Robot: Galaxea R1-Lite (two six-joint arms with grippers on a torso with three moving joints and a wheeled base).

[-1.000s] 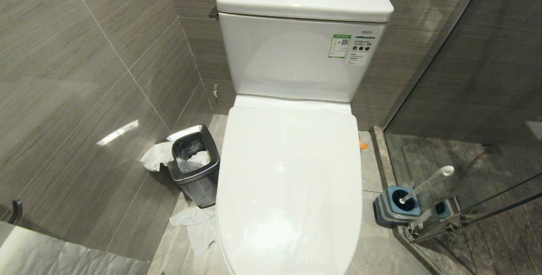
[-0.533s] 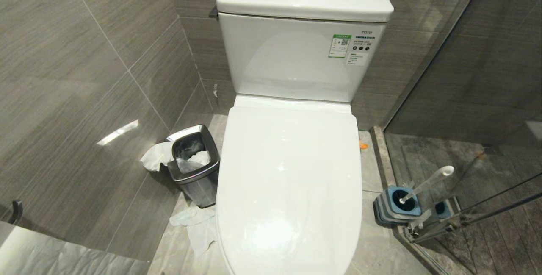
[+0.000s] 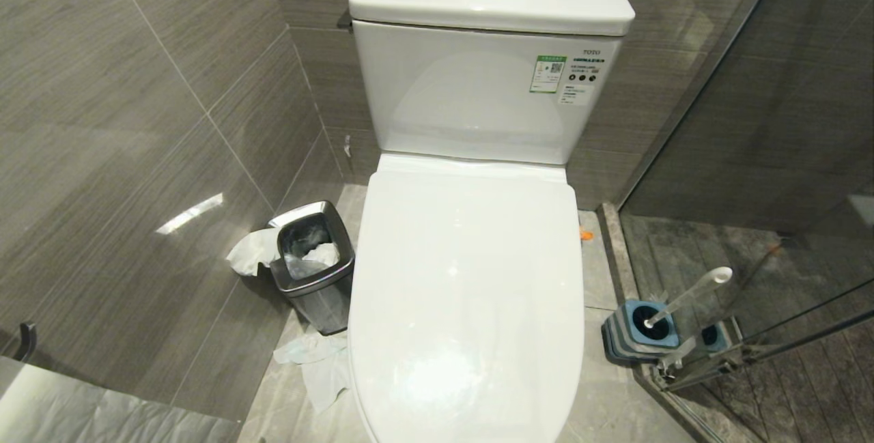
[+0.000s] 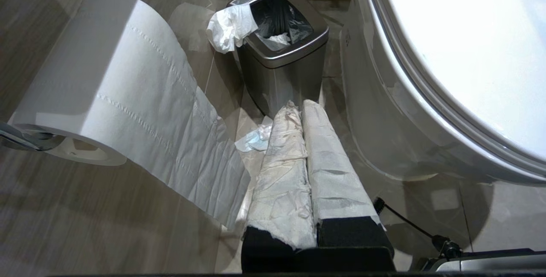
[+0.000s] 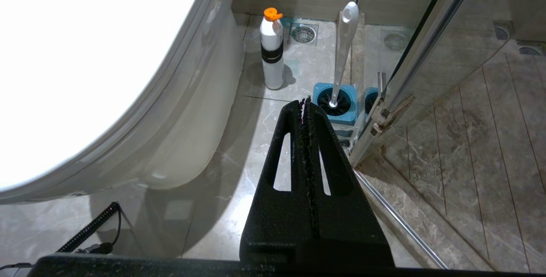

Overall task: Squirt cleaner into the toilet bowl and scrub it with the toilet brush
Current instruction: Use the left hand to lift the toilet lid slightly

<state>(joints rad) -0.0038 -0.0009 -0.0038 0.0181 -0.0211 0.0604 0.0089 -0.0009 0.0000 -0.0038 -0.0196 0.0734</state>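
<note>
The white toilet stands in the middle with its lid (image 3: 468,279) down, so the inside of the toilet bowl is hidden and no cleaner shows. The toilet brush (image 3: 689,296) leans in its blue-and-grey holder (image 3: 638,330) on the floor to the toilet's right. In the right wrist view, the brush handle (image 5: 343,51) rises just beyond my black right gripper (image 5: 305,102), which is shut and empty. My left gripper (image 4: 300,105), its fingers wrapped in white paper, hangs shut and empty low at the toilet's left side. Neither arm appears in the head view.
A white bottle with an orange cap (image 5: 272,51) stands on the floor beside the toilet base. A steel waste bin (image 3: 314,262) with tissue sits left of the toilet, and crumpled tissue (image 3: 317,361) lies before it. A toilet roll (image 4: 98,76) hangs on the left wall. A glass shower door (image 5: 409,68) bounds the right.
</note>
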